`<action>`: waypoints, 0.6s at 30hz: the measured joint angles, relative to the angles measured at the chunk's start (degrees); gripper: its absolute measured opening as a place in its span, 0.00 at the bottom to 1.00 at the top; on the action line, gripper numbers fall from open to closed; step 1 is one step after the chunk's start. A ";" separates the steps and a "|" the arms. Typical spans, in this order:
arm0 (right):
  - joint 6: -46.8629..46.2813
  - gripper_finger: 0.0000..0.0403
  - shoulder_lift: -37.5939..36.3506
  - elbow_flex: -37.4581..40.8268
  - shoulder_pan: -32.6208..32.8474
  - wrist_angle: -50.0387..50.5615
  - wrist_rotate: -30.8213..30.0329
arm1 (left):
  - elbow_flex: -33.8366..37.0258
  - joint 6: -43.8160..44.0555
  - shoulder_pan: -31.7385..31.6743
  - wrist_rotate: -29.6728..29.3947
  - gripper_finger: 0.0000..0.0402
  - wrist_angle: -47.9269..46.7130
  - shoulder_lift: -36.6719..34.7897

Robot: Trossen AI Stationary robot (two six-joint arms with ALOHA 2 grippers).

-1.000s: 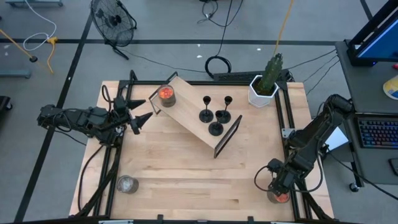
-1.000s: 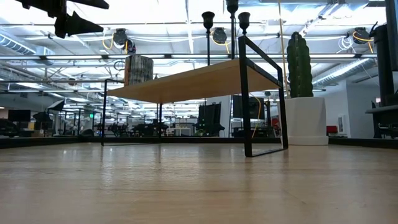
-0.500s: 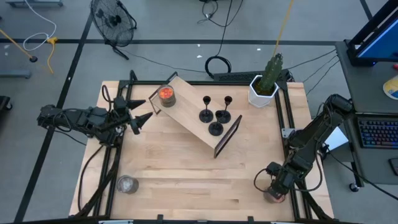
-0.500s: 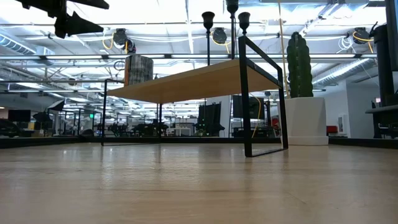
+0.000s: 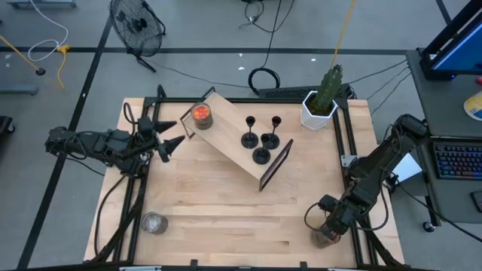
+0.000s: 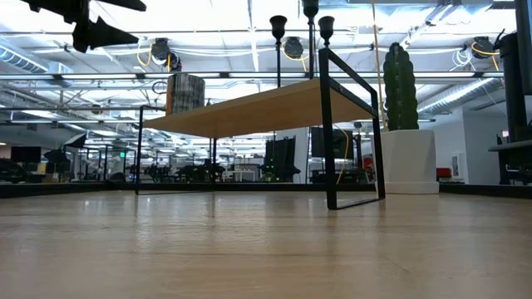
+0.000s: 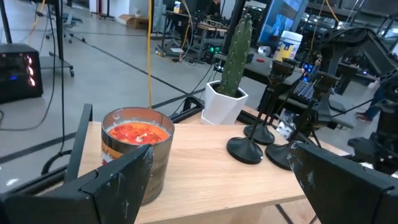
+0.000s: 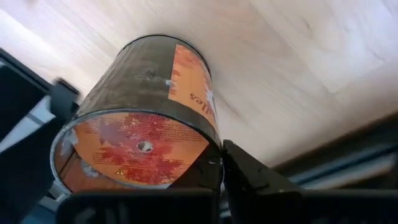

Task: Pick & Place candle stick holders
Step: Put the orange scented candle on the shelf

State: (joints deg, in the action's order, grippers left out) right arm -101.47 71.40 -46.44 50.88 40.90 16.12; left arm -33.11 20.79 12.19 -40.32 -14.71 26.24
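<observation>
left pincer [image 5: 175, 136]: spread, beside wooden shelf [image 5: 226, 147] | right pincer [image 5: 325, 235]: pinching orange-labelled metal tin [image 8: 140, 124] at table [image 5: 218, 211] edge | small black candle stick holders [image 5: 260, 135]: on shelf

We see two dark, near-black arms built from chunky jointed segments, black cables looping along each. The left gripper [image 5: 172, 135] has long, pointed, matte black fingers [image 7: 118, 183], flat-faced and wedge-shaped. The right gripper [image 5: 325, 235] is blocky and black, with angular fingers [image 8: 252, 177].
</observation>
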 joint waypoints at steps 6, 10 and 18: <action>1.60 0.00 0.09 -0.73 -3.95 -4.91 -4.28 | -0.01 0.14 0.00 2.33 0.94 -0.03 0.02; 5.20 0.00 0.09 -4.24 -8.15 -5.98 -8.72 | -0.01 -1.20 0.00 6.65 0.94 -0.04 0.02; 17.68 0.00 4.21 -13.78 -17.97 -5.83 -13.12 | -0.01 -0.80 0.02 14.87 0.94 -0.03 0.02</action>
State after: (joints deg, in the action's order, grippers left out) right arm -83.79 75.61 -60.22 32.92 35.07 3.00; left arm -33.12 19.99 12.21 -25.44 -14.74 26.26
